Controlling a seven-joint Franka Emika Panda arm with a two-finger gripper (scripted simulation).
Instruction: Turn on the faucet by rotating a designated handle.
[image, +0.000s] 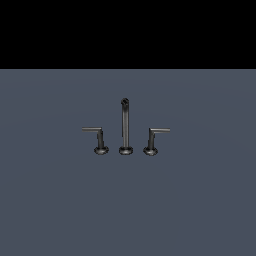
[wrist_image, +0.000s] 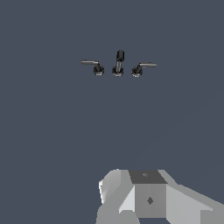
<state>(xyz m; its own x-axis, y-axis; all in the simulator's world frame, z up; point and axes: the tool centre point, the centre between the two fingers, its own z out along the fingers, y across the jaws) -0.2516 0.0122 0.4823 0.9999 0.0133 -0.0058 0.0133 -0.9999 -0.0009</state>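
The faucet (image: 125, 126) is a small dark metal three-piece set standing on a flat grey-blue surface; its tall thin spout has a curled tip. The handle (image: 155, 137) is the L-shaped lever at the exterior view's right, on a round base, with its arm reaching rightward. In the wrist view the faucet's spout (wrist_image: 119, 62) and the handle (wrist_image: 142, 68) appear small and far off. The pale grey housing of my hand (wrist_image: 148, 197) shows in the wrist view, well apart from the faucet. Its fingers are in frame too. The arm is absent from the exterior view.
A mirror-image lever (image: 97, 137) with its arm pointing left stands on the spout's other side, also seen as the left-pointing lever (wrist_image: 94, 65) in the wrist view. The grey-blue surface (image: 50, 200) spreads around the set. A black band fills the exterior view's upper part.
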